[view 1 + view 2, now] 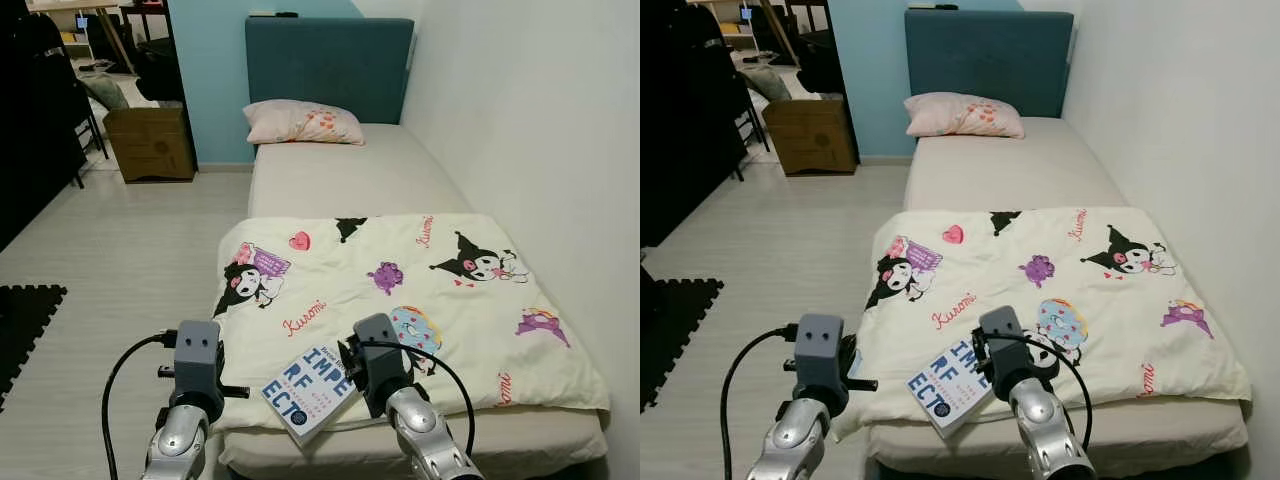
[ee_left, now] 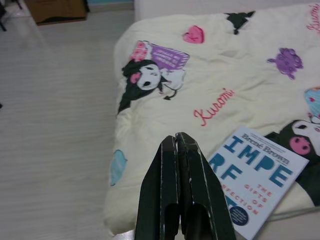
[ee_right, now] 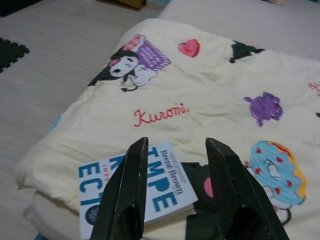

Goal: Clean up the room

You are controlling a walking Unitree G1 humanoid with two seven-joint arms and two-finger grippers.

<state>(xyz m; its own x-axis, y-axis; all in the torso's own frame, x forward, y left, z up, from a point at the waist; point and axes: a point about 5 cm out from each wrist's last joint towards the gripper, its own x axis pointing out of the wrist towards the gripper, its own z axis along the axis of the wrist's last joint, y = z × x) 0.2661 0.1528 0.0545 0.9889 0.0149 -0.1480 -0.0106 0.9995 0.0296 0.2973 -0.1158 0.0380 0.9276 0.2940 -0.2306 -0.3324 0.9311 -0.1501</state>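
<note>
Right wrist view shows you the right gripper (image 3: 175,160) spread wide above the book (image 3: 132,187), which lies on the blanket (image 1: 400,290) at the bed's foot. Your left gripper (image 2: 177,150) is closed, empty.

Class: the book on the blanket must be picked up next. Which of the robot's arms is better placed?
Right, probably. The right gripper is open, with the book just beyond its fingers. The left gripper is shut, beside the book.

Book (image 1: 310,393) on blanket (image 1: 400,290) near bed (image 1: 350,175) foot; pillow (image 1: 303,122) at head.
</note>
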